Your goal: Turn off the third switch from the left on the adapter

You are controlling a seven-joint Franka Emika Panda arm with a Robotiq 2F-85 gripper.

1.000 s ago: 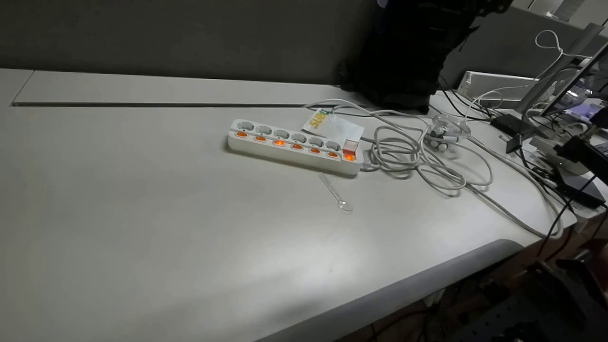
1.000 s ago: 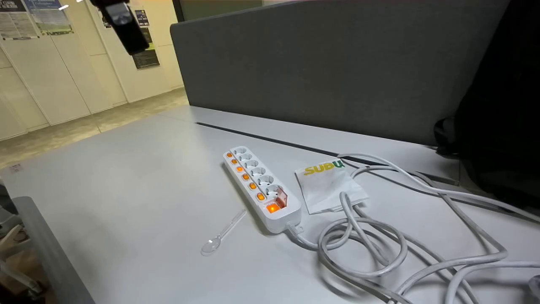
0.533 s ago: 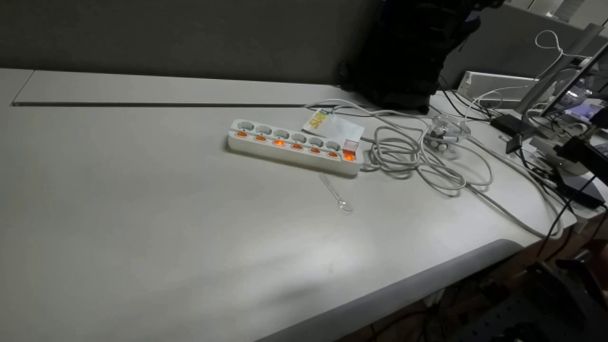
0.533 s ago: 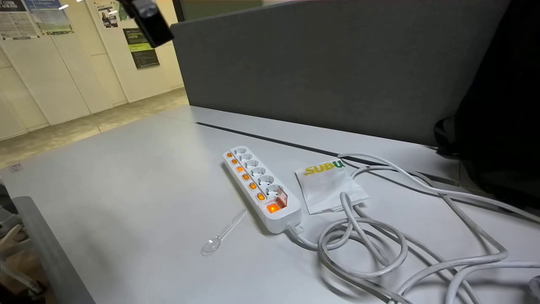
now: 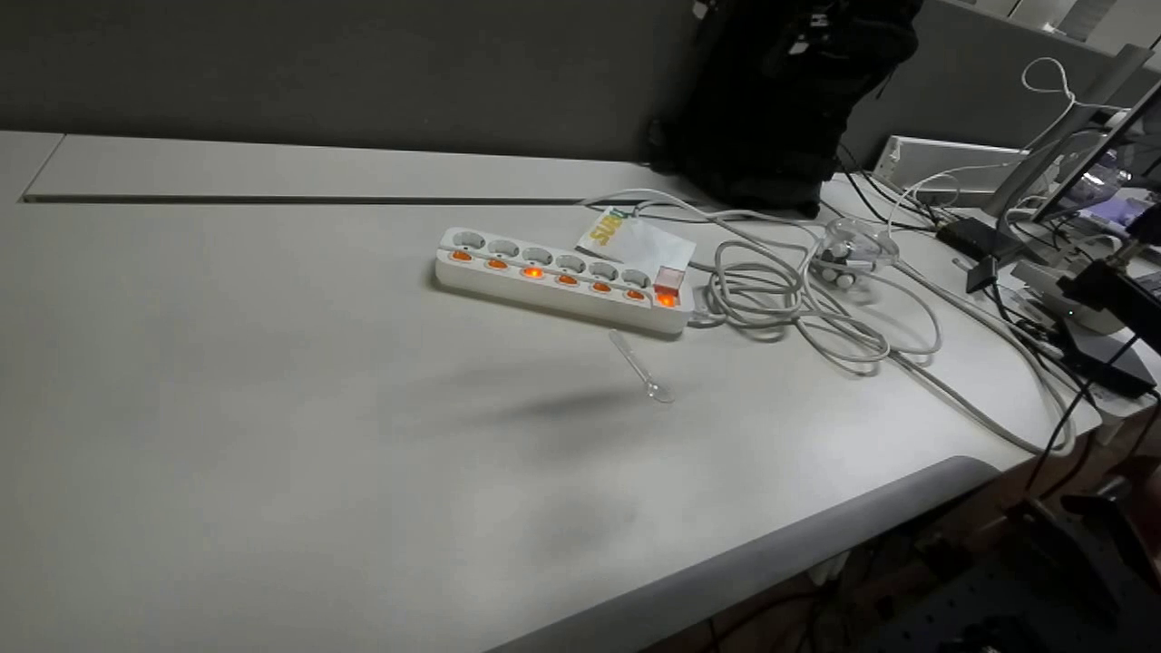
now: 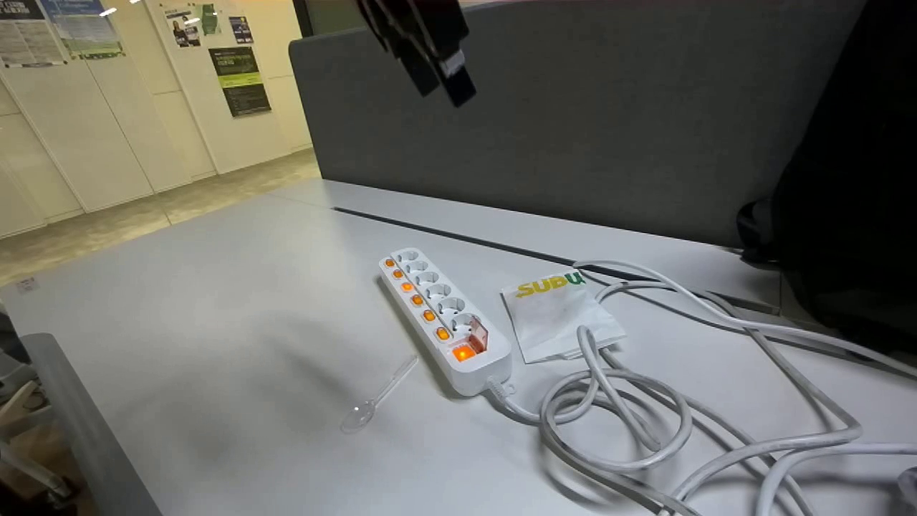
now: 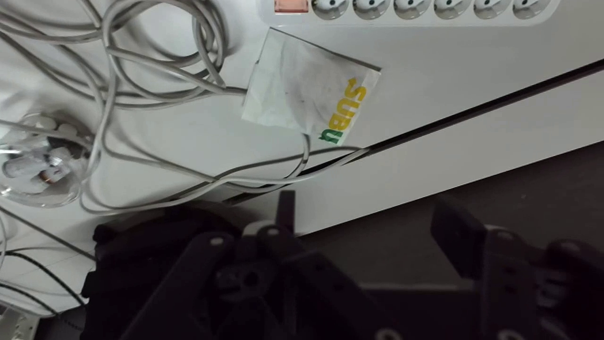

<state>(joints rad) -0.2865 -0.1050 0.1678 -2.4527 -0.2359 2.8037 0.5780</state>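
Third switch [image 5: 532,272]: tiny orange-red rocker button, counted from the cordless end and glowing more brightly than its orange-red neighbours [image 5: 567,280] in an exterior view. It sits along one long side of the adapter [image 5: 553,294], a long white plastic power strip lying flat on the white tabletop [image 5: 272,408], its round sockets [image 5: 570,264] running parallel to the switch row. At the corded end a larger lit orange switch [image 6: 464,353] adjoins a raised, translucent reddish cover [image 6: 478,335]; a white cord [image 6: 514,408] leaves from here. Near the switch side lies a clear plastic spoon [image 6: 367,406], its handle toward the adapter and its bowl pointing away; a soft grey shadow [image 5: 580,404] falls beside the bowl. Just beside the socket side, apart from the strip, is a folded white paper [image 6: 559,319] with yellow and green lettering. Loose loops of grey-white cable [image 7: 112,80] spread outward, one stretch passing beneath the paper, with a clear, rounded plastic container [image 7: 42,160] holding small pale parts among them. A black fabric backpack [image 5: 762,118] stands before the dark grey fabric partition [image 6: 573,122]. The black two-fingered gripper [image 6: 442,94] hangs in the air, well apart from the adapter and seen against the partition; in the wrist view its fingers [image 7: 457,236] stand apart, a wide gap between them. Printed posters [image 6: 238,82] are fixed to the pale wall [image 6: 186,122] behind.
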